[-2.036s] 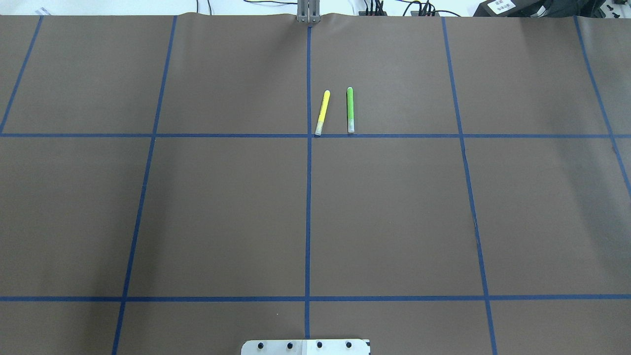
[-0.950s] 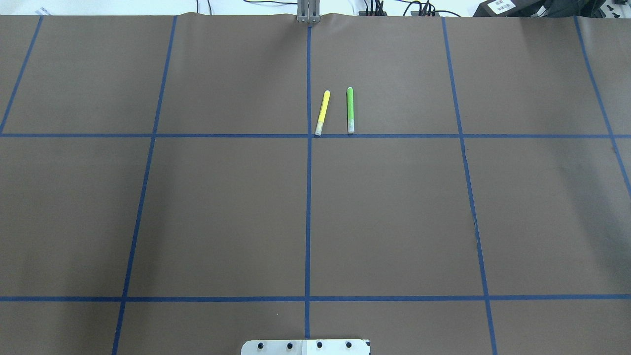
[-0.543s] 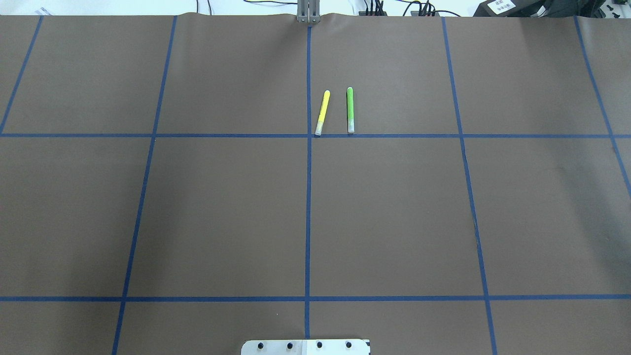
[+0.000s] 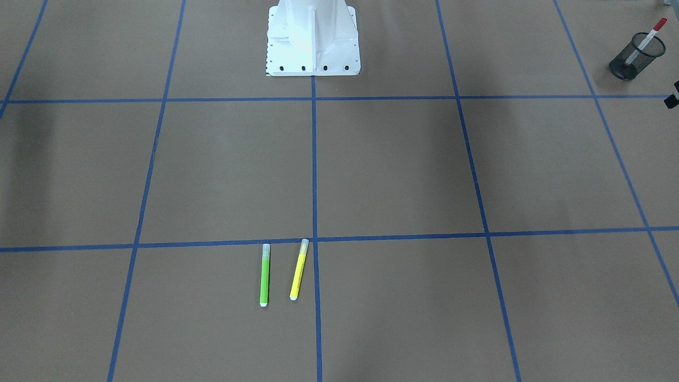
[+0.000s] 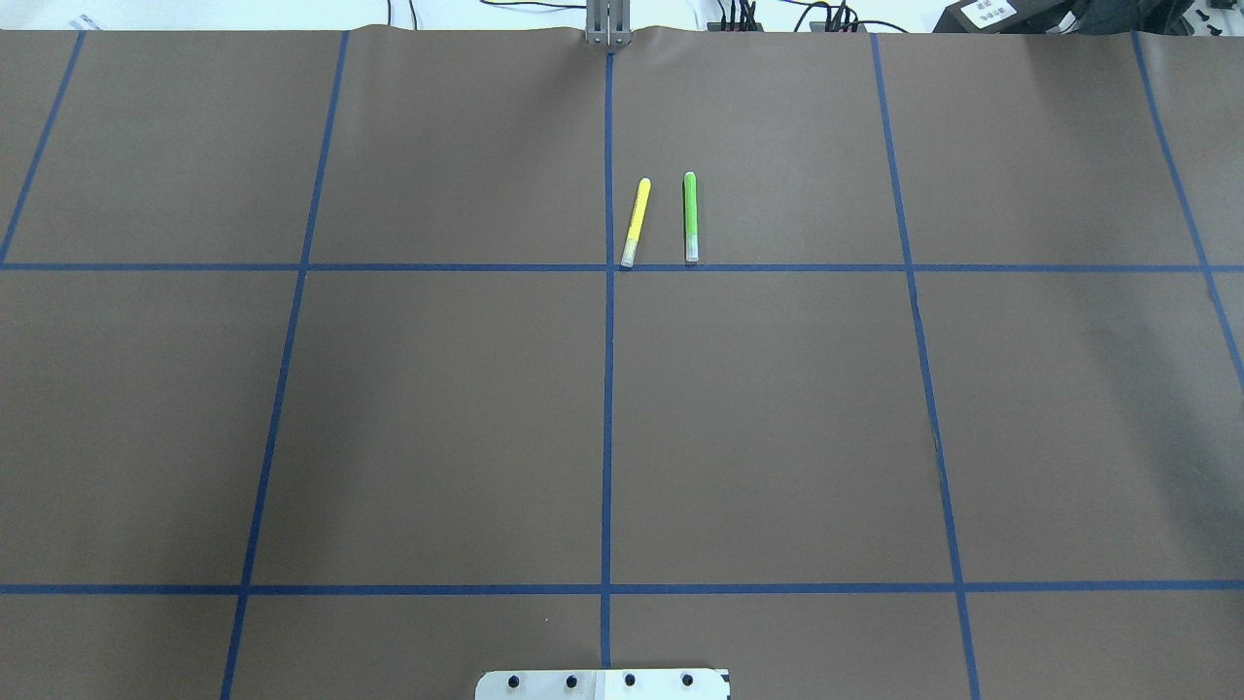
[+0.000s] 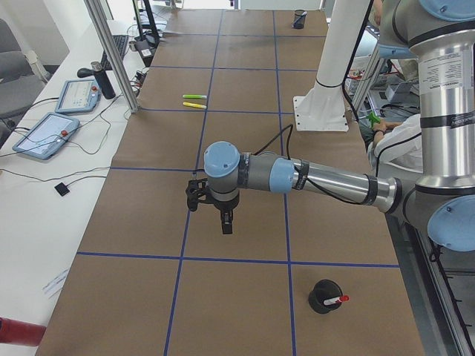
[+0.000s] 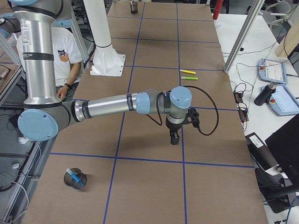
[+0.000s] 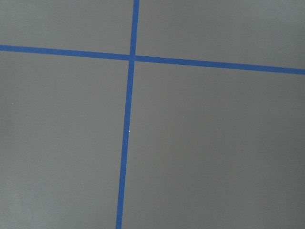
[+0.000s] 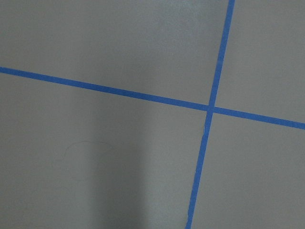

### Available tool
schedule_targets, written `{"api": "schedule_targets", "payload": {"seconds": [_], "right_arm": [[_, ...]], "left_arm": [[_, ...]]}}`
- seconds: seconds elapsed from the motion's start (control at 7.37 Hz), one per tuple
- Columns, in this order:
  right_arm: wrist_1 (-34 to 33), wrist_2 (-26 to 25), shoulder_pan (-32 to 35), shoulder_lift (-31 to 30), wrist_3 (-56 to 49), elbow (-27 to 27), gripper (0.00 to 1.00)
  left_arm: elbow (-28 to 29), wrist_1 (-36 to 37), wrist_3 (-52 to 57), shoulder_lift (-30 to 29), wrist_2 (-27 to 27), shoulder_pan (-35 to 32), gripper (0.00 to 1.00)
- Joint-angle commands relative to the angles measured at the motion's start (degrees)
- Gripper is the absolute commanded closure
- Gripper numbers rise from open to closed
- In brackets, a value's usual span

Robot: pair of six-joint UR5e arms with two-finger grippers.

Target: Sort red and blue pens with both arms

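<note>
Overhead exterior, brown table [image 5: 437, 418], blue tape grid [image 5: 607, 437]; left fingers [image 6: 226, 223], right fingers [image 7: 174, 138], state cannot tell

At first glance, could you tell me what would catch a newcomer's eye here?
A yellow highlighter and a green highlighter lie side by side by the centre line. The red pen stands in the left-end cup, the blue pen in the right-end cup.

Brown table [image 5: 437, 418], blue tape grid [image 5: 607, 389], yellow highlighter [image 5: 636, 222], green highlighter [image 5: 690, 216], and a red-capped marker [image 4: 651, 34] in a black mesh cup [image 4: 621, 70].
</note>
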Motion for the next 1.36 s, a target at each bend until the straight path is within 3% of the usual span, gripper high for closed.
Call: {"api": "schedule_targets", "payload": {"seconds": [0.0, 1.22], "right_arm": [[0.0, 0.0, -0.7, 0.0, 0.8, 0.8, 0.00], [0.0, 0.4, -2.6, -0.3, 1.0, 1.2, 0.00]], "left_arm": [[2.2, -2.3, 0.2, 0.2, -0.2, 0.1, 0.00], [0.9, -4.8, -0.6, 1.1, -0.7, 0.1, 0.00]]}}
